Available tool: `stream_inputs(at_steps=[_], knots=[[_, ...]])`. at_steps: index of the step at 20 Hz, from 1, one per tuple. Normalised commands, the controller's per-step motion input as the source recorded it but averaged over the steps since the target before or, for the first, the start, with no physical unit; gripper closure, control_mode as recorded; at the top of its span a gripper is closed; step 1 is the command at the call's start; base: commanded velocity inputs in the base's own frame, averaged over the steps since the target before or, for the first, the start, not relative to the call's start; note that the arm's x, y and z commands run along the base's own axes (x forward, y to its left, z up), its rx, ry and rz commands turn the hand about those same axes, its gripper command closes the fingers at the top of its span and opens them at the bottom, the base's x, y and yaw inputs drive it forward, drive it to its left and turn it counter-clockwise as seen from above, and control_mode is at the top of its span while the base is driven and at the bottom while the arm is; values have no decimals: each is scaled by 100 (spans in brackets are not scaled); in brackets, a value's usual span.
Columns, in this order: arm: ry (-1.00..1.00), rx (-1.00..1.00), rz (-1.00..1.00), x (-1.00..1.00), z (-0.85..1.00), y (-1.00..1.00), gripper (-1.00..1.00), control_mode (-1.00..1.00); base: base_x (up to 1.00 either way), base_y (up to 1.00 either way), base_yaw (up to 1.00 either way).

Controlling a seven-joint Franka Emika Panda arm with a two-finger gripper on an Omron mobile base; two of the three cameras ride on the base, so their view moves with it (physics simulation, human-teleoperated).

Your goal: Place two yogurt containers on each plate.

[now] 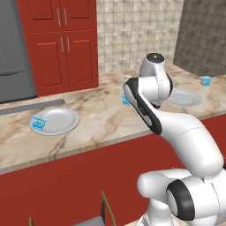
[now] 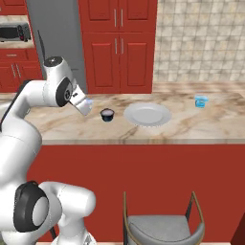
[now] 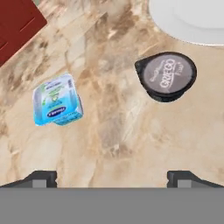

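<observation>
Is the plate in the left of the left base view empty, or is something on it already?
Not empty. One yogurt container sits on the left edge of this plate; the rest of its surface is bare.

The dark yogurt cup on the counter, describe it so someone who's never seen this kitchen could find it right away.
Start at the marble counter in front of the red cabinets and find the plate near its middle. Just beside that plate's rim stands the dark cup. It is round and near-black with a grey printed lid, unlike the light-blue yogurt tub next to it.
</observation>
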Motion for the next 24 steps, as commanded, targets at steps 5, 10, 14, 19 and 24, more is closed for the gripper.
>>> stream_inputs(at_steps=[5,10,14,19,24], knots=[[-10,0,31,34,75,16,-100,-100,0,0,0],[10,-5,12,39,-5,12,-100,-100,0,0,0],[28,-15,8,36,-32,6,-100,-100,0,0,0],[29,-12,1,1,-39,5,-100,-100,0,0,0],[9,0,0,17,-6,0,-100,-100,0,0,0]])
